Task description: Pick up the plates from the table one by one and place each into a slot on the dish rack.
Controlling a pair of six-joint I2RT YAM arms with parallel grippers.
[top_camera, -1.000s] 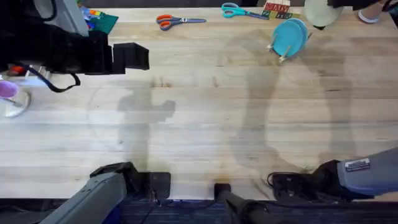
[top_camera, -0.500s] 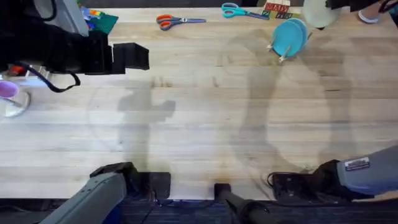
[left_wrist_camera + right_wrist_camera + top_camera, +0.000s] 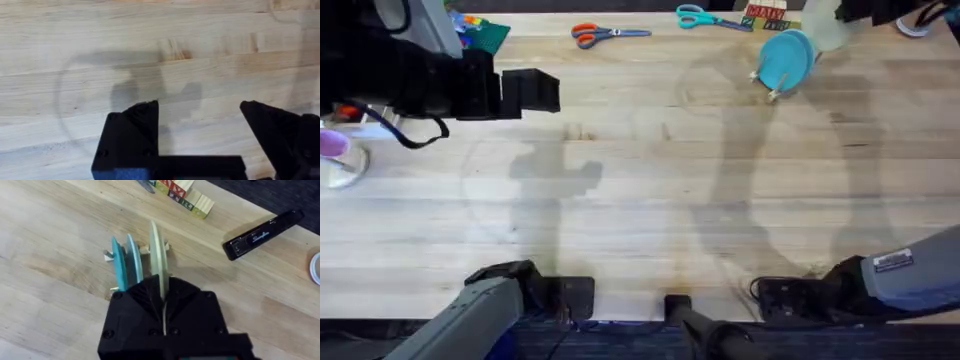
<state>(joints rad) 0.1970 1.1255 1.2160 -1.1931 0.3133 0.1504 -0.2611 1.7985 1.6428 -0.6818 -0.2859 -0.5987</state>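
The dish rack (image 3: 109, 255) stands at the table's (image 3: 650, 180) far right and holds two blue plates upright, a teal one (image 3: 117, 262) and a lighter one (image 3: 134, 260); overhead they read as one blue disc (image 3: 785, 58). My right gripper (image 3: 162, 292) is shut on the cream-yellow plate (image 3: 159, 255), held edge-on just beside the lighter blue plate, above the rack. Overhead, the cream plate (image 3: 826, 30) overlaps the rack's right side. My left gripper (image 3: 200, 125) hangs open over bare wood at the far left (image 3: 530, 90), with nothing between its fingers.
Orange scissors (image 3: 595, 35), teal scissors (image 3: 705, 17) and letter blocks (image 3: 765, 15) lie along the far edge. A black stapler (image 3: 262, 235) lies beyond the rack. A clear cup with a purple insert (image 3: 335, 155) stands at the left edge.
The cream plate in my right gripper has shifted slightly left and down, closer over the rack. The left arm has not moved.
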